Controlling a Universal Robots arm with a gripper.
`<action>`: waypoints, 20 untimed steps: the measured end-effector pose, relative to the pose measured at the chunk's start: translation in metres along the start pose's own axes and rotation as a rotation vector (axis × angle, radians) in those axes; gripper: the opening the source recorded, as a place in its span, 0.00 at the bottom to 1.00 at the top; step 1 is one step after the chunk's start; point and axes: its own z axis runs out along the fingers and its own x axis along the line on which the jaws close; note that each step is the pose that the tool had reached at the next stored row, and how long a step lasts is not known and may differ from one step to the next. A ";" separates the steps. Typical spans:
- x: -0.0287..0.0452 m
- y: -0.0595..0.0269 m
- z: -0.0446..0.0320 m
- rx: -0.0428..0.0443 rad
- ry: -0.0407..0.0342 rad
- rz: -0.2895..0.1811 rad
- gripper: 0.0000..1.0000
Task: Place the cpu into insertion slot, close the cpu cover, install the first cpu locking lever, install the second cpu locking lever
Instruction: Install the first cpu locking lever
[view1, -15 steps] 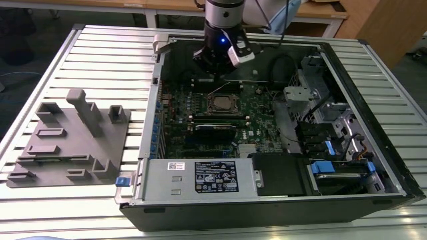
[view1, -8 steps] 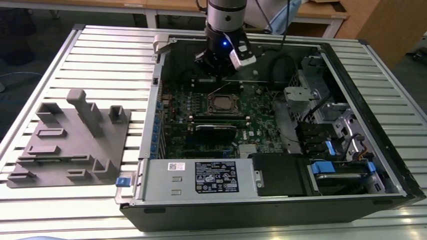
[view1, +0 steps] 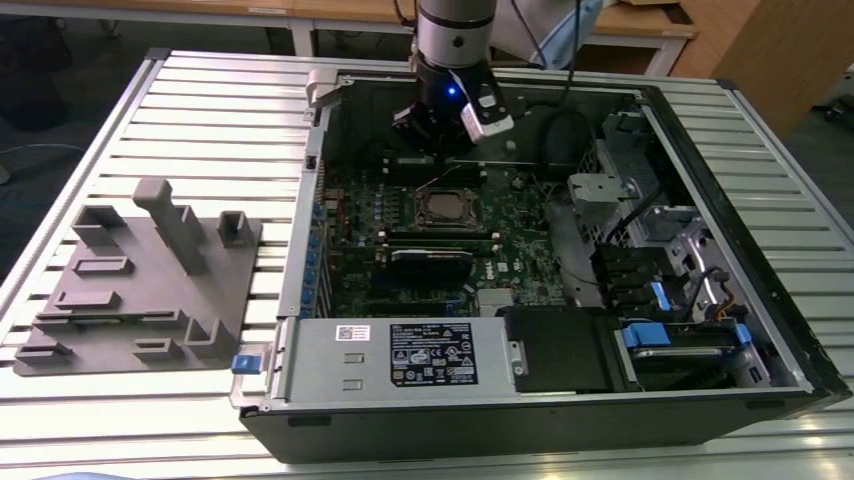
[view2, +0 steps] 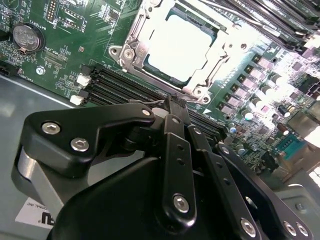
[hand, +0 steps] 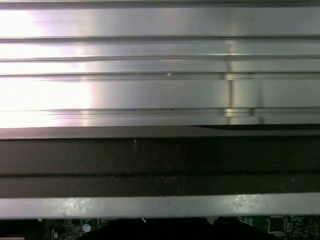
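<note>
The small square cpu (view2: 181, 47) with its pale silver metal top lies flat in the square black insertion slot (view1: 445, 207) on the green motherboard (view2: 65, 30), and the thin silver metal cpu cover (view2: 136, 36) lies down around it like a frame. The black gripper (view2: 172, 106) stands just beside one edge of this slot with its fingers pressed together; I cannot tell if they pinch the thin wire there. The motherboard sits inside the open black computer case (view1: 534, 420), which lies on a table of silver metal slats (view1: 200, 90).
</note>
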 end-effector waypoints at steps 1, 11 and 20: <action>-0.0001 0.0004 0.0001 0.0001 0.0000 0.000 0.11; -0.0031 0.0050 0.0019 0.0001 0.0001 0.000 0.11; -0.0111 0.0052 0.0075 0.0004 0.0001 0.001 0.11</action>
